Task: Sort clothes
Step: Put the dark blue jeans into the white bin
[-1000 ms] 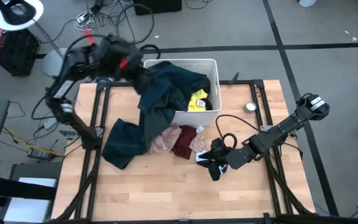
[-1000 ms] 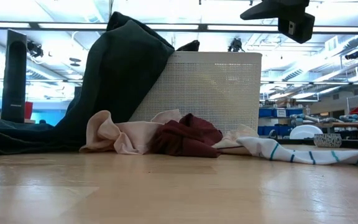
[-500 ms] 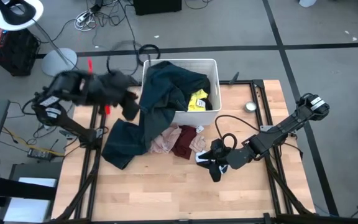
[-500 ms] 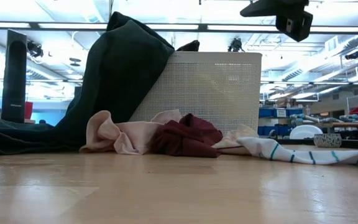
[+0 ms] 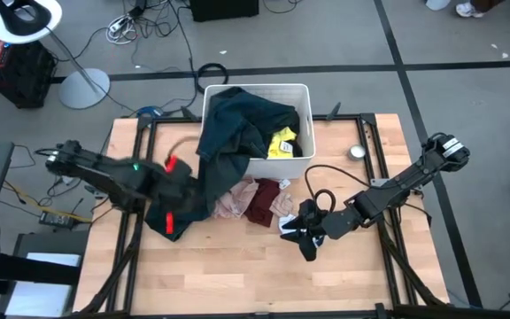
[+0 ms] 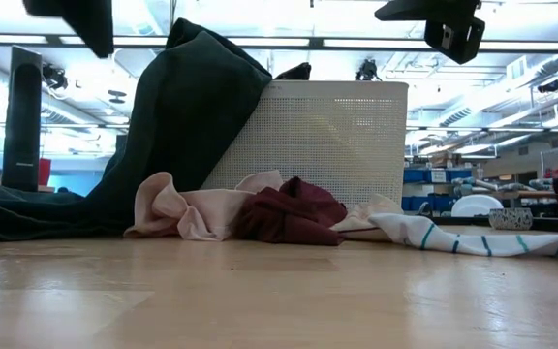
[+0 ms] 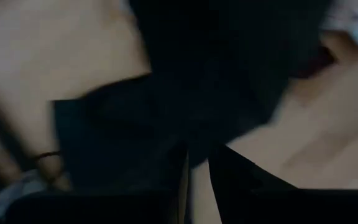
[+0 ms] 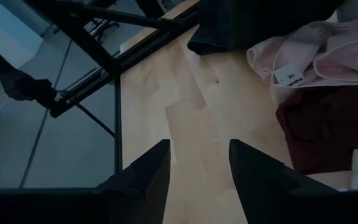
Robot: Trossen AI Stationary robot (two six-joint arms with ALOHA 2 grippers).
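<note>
A white plastic bin (image 5: 303, 89) stands at the table's far middle. A dark green garment (image 5: 233, 133) hangs over its left rim down to the table. A yellow piece (image 5: 282, 143) lies inside. On the table before the bin lie a dark navy garment (image 5: 173, 213), a pale pink piece (image 5: 232, 202), a maroon piece (image 5: 260, 204) and a white striped piece (image 6: 473, 237). My left gripper (image 5: 187, 190) hovers over the navy and green cloth, blurred, a narrow gap between its fingers (image 7: 196, 168). My right gripper (image 5: 303, 234) is open and empty over bare wood (image 8: 197, 146), next to the striped piece.
Black frame rails (image 5: 135, 204) run along the table's left and right sides. A small round metal thing (image 5: 356, 151) lies at the far right. A cable (image 5: 326, 168) loops over the table near my right arm. Bare wood (image 5: 255, 275) stretches along the near edge.
My left arm has swung from beside the bin's far left corner toward the table's near left and down, and now stands over the navy garment. The clothes lie as before.
</note>
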